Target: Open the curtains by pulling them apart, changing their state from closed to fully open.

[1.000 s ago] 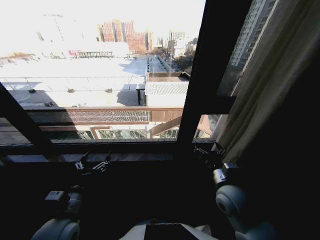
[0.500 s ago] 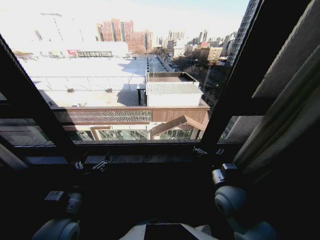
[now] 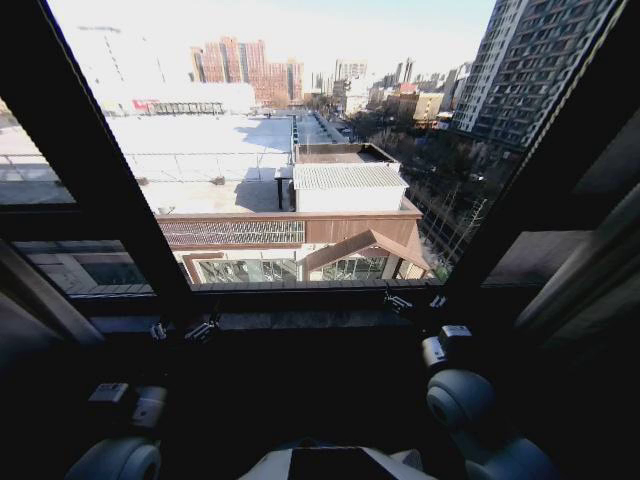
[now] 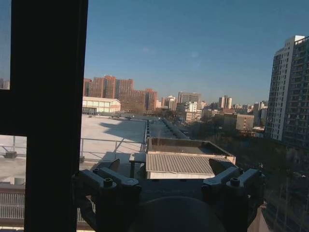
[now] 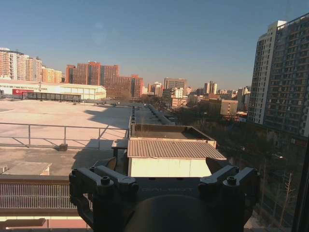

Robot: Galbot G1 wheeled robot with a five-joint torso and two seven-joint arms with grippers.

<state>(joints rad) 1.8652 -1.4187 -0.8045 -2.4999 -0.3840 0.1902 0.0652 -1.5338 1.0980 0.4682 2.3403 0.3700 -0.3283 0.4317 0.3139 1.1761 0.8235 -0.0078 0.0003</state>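
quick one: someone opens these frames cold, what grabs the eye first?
The sunlit city through the bare window: white rooftops, red towers far off, a high-rise at right, all framed by slanting black frame bars. The curtains are dim strips of fabric at the head view's left and right edges. Low in the dark, the left gripper and right gripper sit open near the sill, holding nothing.

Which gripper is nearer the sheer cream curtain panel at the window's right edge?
Right. The right gripper sits low by the sill, beside that curtain panel; the left gripper is across the window.
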